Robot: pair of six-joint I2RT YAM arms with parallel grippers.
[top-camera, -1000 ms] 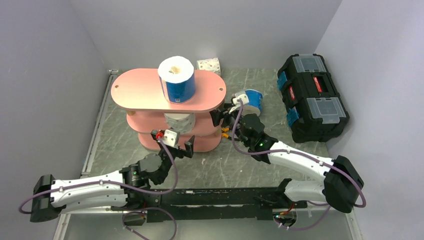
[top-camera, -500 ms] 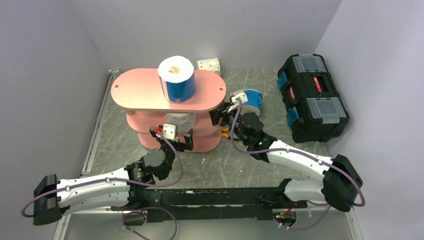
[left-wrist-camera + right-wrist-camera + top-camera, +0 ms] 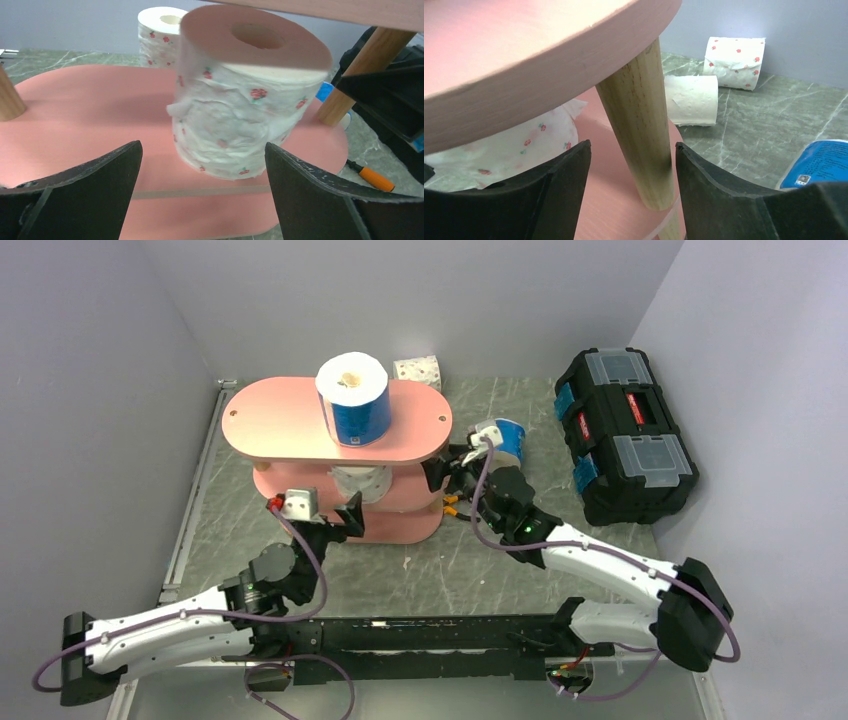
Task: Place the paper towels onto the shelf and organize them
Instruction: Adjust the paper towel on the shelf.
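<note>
The pink three-tier shelf (image 3: 290,425) stands at the table's middle left. A blue-wrapped roll (image 3: 353,400) stands upright on its top board. A speckled roll (image 3: 361,481) stands on the middle board, large in the left wrist view (image 3: 245,105). My left gripper (image 3: 327,517) is open and empty just before that board's front edge, the roll beyond its fingertips (image 3: 202,192). My right gripper (image 3: 446,474) is open and straddles the shelf's right wooden post (image 3: 639,125). A blue-wrapped roll (image 3: 502,439) lies on the table behind it.
A speckled roll (image 3: 417,370) and a plain white roll (image 3: 691,100) lie on the table behind the shelf. A black toolbox (image 3: 625,435) stands at the right. A small orange-tipped tool (image 3: 372,176) lies by the shelf's right foot. Walls close in left, back and right.
My left gripper has swung left along the shelf's front, still open. The right gripper and the rolls have stayed put.
</note>
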